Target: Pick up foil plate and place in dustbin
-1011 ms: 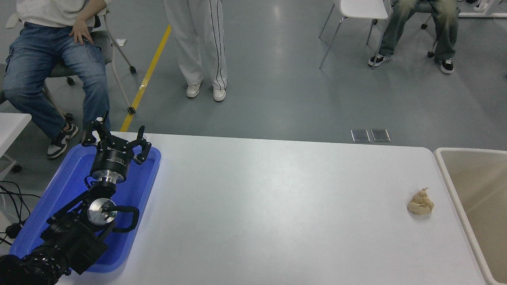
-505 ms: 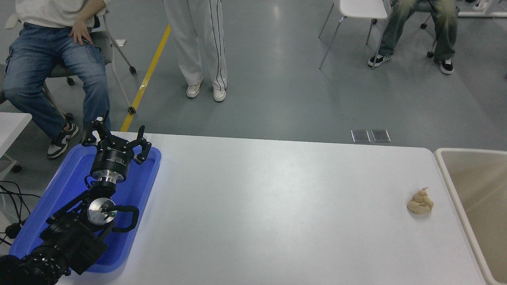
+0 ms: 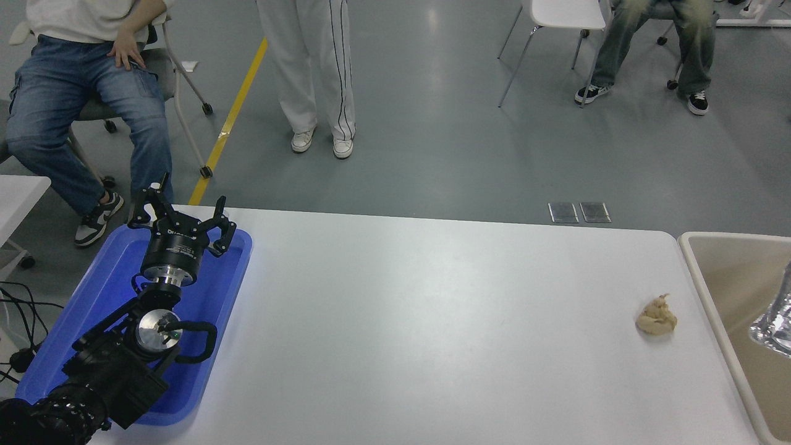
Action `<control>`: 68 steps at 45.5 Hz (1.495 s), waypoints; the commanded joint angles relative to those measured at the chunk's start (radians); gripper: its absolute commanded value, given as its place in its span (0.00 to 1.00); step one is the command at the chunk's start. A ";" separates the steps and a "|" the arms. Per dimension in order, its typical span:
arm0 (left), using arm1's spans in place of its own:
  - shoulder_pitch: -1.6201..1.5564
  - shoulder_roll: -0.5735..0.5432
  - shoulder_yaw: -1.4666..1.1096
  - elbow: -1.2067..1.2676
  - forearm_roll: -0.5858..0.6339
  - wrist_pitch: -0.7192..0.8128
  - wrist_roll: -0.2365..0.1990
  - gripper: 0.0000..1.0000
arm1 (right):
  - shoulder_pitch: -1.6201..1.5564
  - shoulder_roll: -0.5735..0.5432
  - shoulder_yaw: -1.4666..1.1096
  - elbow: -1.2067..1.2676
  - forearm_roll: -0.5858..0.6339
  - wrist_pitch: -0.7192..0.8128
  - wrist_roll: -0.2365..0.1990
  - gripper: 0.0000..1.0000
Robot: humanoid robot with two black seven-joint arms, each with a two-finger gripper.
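Note:
A shiny, wrinkly corner of the foil plate [image 3: 775, 318] shows at the picture's right edge, over the inside of the beige dustbin [image 3: 710, 290]; most of the plate is cut off by the frame. What holds it is out of view. My left gripper [image 3: 182, 213] is parked over the blue tray at the lower left, its fingers spread open and empty. My right arm and its gripper are out of the picture.
A blue plastic tray [image 3: 222, 296] lies under the left arm. A small beige lumpy wad [image 3: 656, 316] sits on the white table [image 3: 432, 321] near the dustbin. Beyond the table's far edge, two people sit and one person stands.
The foil plate's corner has come into view at the right edge above the dustbin. The left arm has not moved.

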 commanded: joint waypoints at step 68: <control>0.000 0.000 0.000 0.001 0.000 0.001 0.000 1.00 | -0.288 0.217 0.029 -0.231 0.261 -0.640 0.005 0.98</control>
